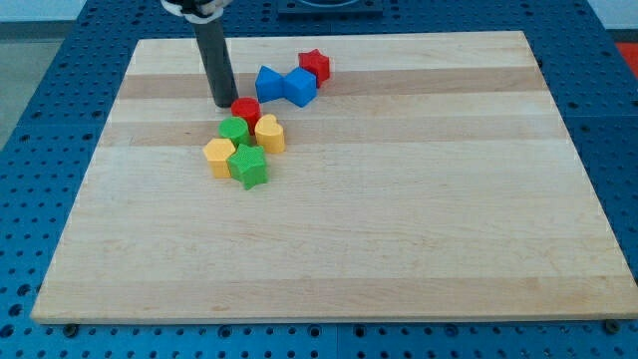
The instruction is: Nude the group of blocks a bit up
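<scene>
Group of blocks sat upper-left of centre on the wooden board point(399, 249): red cylinder point(245, 109), green cylinder point(234, 130), yellow heart point(269, 133), yellow hexagon point(219, 156), green star point(248, 166). Blue triangle, blue cube and red star point(314, 66) lay nearer the top edge. My tip point(223, 104), no gripper fitted, stood just left of the red cylinder. Wide bare board below and right. No readable writing.

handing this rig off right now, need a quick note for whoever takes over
My tip: down on the board, at the view's upper left of the cluster, just left of the red cylinder, close to it; contact cannot be told.

Cluster: red cylinder on top, then green cylinder and yellow heart, then yellow hexagon and green star at the bottom, all packed together.

Nearby, toward the view's upper right: two blue blocks and a red star.

Done: nothing can be judged from this view.

Left: the tip sits above the group, so it likely must go round below the green star and push toward the view's top.
</scene>
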Controlling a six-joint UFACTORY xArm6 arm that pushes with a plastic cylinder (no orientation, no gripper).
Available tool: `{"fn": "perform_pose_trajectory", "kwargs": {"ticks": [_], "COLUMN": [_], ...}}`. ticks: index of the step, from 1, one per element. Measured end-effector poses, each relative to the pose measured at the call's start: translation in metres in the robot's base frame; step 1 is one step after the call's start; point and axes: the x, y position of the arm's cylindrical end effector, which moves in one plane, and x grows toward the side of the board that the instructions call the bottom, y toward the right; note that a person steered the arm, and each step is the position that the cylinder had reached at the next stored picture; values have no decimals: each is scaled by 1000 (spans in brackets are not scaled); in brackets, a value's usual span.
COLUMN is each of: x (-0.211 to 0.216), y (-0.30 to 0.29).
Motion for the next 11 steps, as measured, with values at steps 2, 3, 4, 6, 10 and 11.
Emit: {"fn": "perform_pose_trajectory", "kwargs": {"ticks": [2,3,4,6,10,11], "x": [17,63,106,148,123,123], "y": [-42,-63,-59,-5,-85,-64]}}
